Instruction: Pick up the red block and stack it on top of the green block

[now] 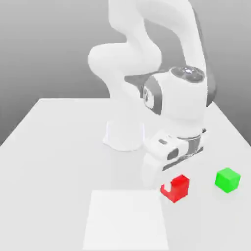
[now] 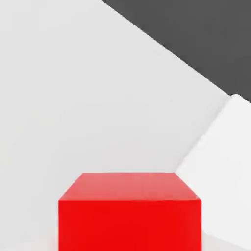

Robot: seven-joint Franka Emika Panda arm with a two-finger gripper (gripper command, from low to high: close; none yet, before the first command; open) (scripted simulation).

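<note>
On the white desk (image 1: 59, 142), going from the exterior view's left, a pale square patch (image 1: 126, 219) comes first. Next is the red block (image 1: 175, 188), with the robot's hand (image 1: 164, 180) down around it. The hand is clenched on the red block, though its fingertips are hard to make out, so the grip is probably snug and not certain. From the hand view, the red block (image 2: 130, 212) sits right up close. The green block (image 1: 227, 179) rests farther toward the exterior view's right, apart from the red one. To do this step well, lift straight up, keep the squeeze firm, then carry it slowly over the green block.
</note>
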